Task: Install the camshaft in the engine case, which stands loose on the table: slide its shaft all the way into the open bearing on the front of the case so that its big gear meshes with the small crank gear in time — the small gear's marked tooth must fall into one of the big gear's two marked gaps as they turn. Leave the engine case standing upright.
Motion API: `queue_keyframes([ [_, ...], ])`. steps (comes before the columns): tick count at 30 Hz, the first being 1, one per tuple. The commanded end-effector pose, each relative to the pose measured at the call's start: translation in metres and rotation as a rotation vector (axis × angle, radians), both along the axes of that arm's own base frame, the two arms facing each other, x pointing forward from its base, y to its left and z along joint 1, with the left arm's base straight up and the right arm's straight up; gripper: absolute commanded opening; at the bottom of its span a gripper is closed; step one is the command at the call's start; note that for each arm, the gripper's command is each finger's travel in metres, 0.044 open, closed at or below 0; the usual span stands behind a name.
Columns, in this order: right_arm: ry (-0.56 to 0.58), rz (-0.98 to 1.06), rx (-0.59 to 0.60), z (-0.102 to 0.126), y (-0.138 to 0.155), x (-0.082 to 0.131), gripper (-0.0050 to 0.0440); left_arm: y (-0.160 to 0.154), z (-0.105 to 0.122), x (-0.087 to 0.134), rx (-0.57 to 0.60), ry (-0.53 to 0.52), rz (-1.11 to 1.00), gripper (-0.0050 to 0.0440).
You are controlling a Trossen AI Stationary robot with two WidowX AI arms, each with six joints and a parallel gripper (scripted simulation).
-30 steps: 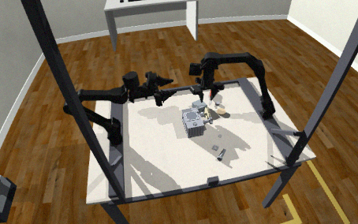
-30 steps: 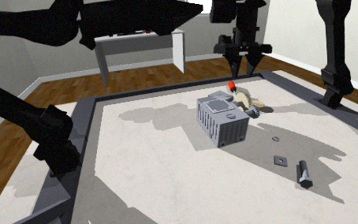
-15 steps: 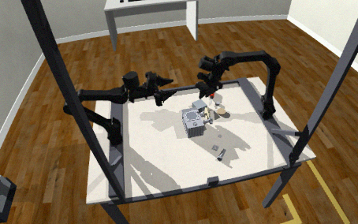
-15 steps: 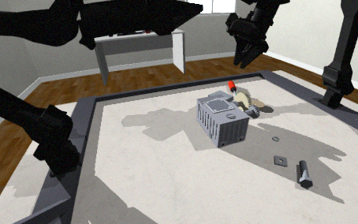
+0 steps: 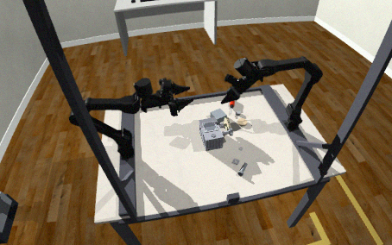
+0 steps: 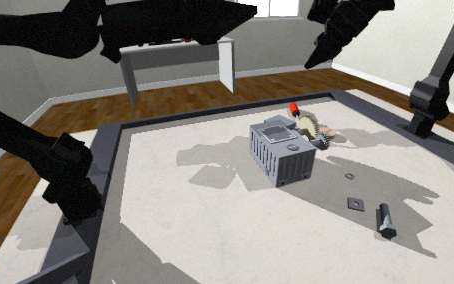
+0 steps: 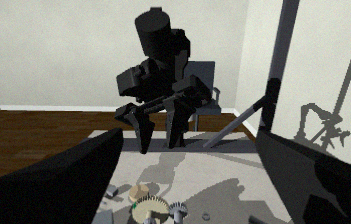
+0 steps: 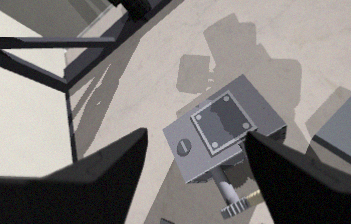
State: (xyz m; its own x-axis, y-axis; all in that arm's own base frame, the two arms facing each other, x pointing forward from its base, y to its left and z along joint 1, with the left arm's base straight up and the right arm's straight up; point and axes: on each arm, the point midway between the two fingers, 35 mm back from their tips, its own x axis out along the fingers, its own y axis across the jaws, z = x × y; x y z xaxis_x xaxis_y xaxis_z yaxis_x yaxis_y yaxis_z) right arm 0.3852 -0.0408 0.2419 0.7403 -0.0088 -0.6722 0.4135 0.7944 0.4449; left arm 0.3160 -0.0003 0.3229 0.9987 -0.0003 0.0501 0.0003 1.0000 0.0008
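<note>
Engine case upright on your desk

Your left pincer gapes wide, your right pincer partly open, both holding nothing.

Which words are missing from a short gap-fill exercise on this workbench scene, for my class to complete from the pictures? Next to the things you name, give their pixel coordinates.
1. The engine case (image 5: 211,137) (image 6: 289,155) (image 8: 174,135) stands ____ on the table.
2. The screwdriver's handle (image 5: 231,103) (image 6: 294,109) is coloured ____.
3. Of the two gears at the case, the big cream one (image 5: 227,124) (image 6: 309,127) (image 7: 147,209) and the grey one (image 6: 322,141) (image 7: 178,207) (image 8: 234,207), the smaller is the ____ one.
4. The jaws of the left gripper (image 7: 189,134) are ____.

Missing words, in order: upright; red; grey; open.
</note>
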Motion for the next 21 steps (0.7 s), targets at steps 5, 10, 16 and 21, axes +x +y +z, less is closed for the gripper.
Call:
queue_keyframes([
  [5, -0.243, 0.108, -0.161, 0.031, 0.013, -0.012, 0.0273, 0.002, 0.006, -0.003, -0.001, -0.018, 0.003, 0.0400],
  [10, -0.391, 0.162, -0.288, 0.048, 0.021, -0.024, 0.0273, 0.002, 0.007, -0.003, -0.001, -0.020, 0.002, 0.0400],
  [16, -0.557, 0.209, -0.431, 0.065, 0.031, -0.042, 0.0273, 0.001, 0.006, -0.003, -0.001, -0.018, 0.002, 0.0400],
  [21, -0.663, 0.223, -0.527, 0.075, 0.036, -0.056, 0.0273, 0.002, 0.006, -0.003, -0.001, -0.017, 0.003, 0.0400],
])
